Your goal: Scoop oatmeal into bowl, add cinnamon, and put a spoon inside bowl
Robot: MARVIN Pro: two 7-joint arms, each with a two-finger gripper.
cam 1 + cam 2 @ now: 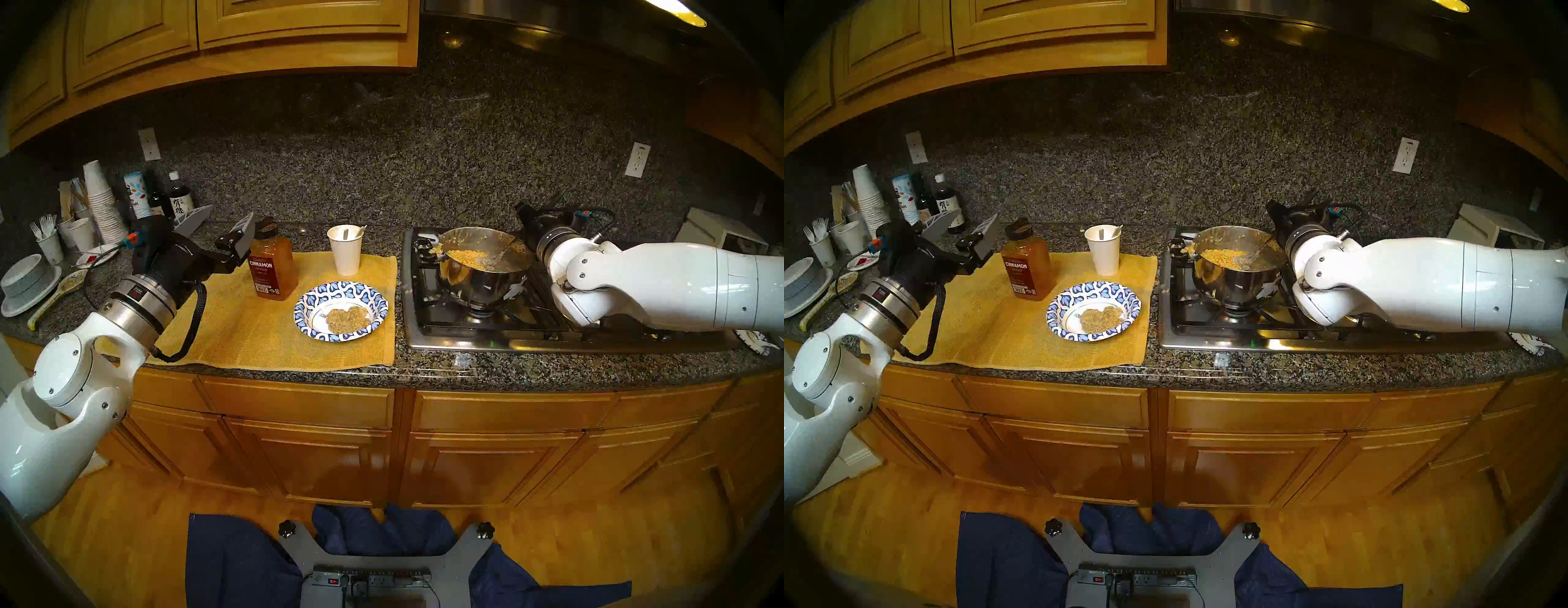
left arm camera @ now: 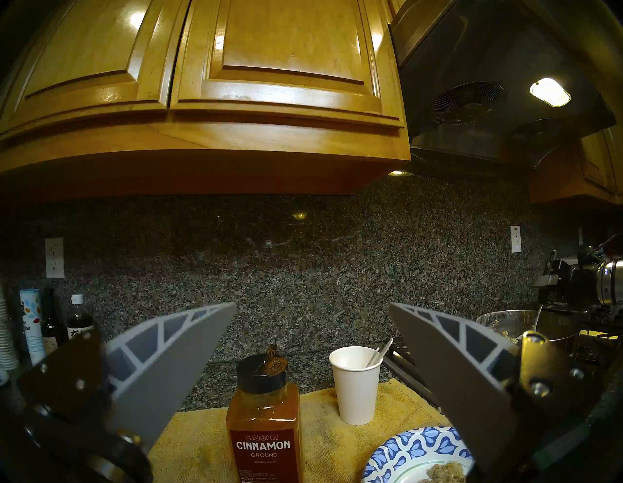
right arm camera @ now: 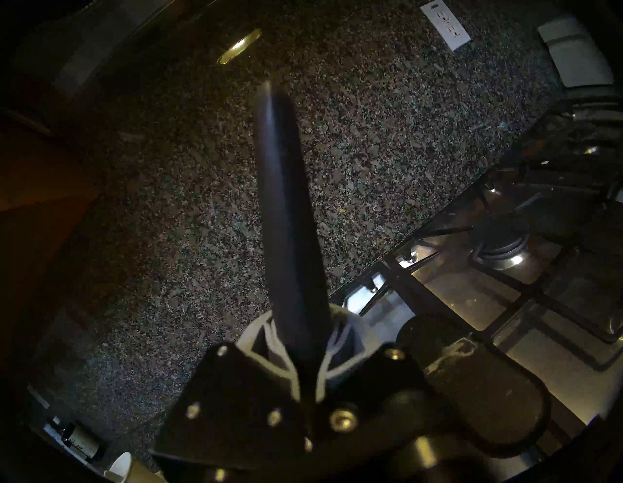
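The blue-and-white leaf-pattern bowl (image 1: 339, 290) sits on the yellow cloth and holds a lump of oatmeal (image 1: 345, 319). More oatmeal (image 1: 466, 257) fills the steel pot (image 1: 483, 280) on the stove. The cinnamon bottle (image 1: 271, 267) stands upright left of the bowl, its cap flap raised (image 2: 273, 359). My left gripper (image 1: 220, 231) is open and empty just left of the bottle, which shows between its fingers (image 2: 312, 305). The white plastic spoon (image 1: 358, 231) stands in a paper cup (image 1: 347, 254). My right gripper (image 1: 530, 218) is shut on the dark handle (image 3: 290, 219) of the metal serving spoon (image 1: 500, 252), which rests in the pot.
Stacked grey bowls (image 1: 27, 280), a yellowish speckled spoon (image 1: 55, 293), a cup of forks (image 1: 46, 242), stacked paper cups (image 1: 99, 199) and sauce bottles (image 1: 178, 199) crowd the far left. The gas stove (image 1: 488, 331) is at the right, with a white box (image 1: 717, 233) behind it.
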